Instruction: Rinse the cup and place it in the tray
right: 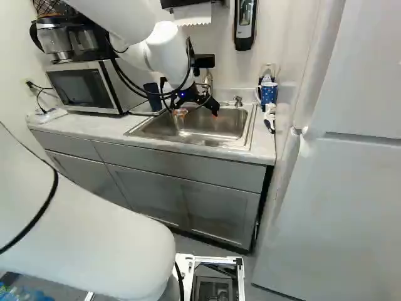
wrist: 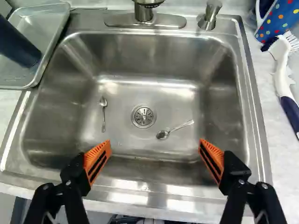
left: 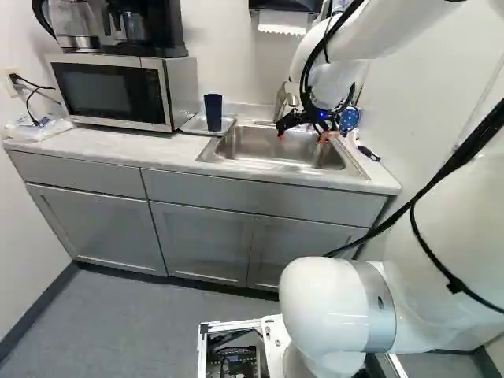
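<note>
Here we are over the sink, and the black two-fingered hand (left: 301,135) is released, its orange pads (wrist: 99,156) spread wide apart above the rectangular stainless-steel sink (wrist: 173,98)! And the cup? There it is, the tall dark blue cup (left: 213,112), standing upright in the shallow grey metal tray (wrist: 58,32), off to the hand's side and well apart from it. That tray sits on the pale, marbled surface (left: 126,150), right beside the sink, between it and the silver microwave with the black door (left: 118,93) as the left base view has it. Down in the basin, two small metal spoons (wrist: 103,113) (wrist: 174,130) lie on either side of the round metal drain (wrist: 143,115) (quite the pair of spectators). Ahead of the hand rises the shiny metal faucet (wrist: 144,13), and on the far side of the sink from the tray, look, there's a blue mug with coloured dots (wrist: 281,16), with a white brush with a dark blue handle (wrist: 281,77) lying near it!
</note>
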Controlling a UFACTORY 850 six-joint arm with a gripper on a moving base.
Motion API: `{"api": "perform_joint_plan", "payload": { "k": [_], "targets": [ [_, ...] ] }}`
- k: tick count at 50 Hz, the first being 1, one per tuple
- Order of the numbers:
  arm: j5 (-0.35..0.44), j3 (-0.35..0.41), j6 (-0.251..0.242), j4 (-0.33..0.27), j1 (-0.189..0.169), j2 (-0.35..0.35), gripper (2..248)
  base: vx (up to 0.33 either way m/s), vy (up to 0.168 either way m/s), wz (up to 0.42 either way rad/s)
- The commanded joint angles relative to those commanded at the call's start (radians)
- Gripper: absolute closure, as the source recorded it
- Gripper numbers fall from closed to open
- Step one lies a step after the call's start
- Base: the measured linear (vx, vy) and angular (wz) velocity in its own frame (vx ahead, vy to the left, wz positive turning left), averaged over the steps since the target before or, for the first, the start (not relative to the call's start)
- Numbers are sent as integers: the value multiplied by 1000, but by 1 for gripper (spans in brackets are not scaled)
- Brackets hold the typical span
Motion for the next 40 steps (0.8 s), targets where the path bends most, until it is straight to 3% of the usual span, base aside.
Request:
{"api": "perform_joint_plan", "payload": {
  "k": [40],
  "targets": [
    [0, 0, 0, 0, 0, 0, 3, -87, 26, -2]
  ]
}}
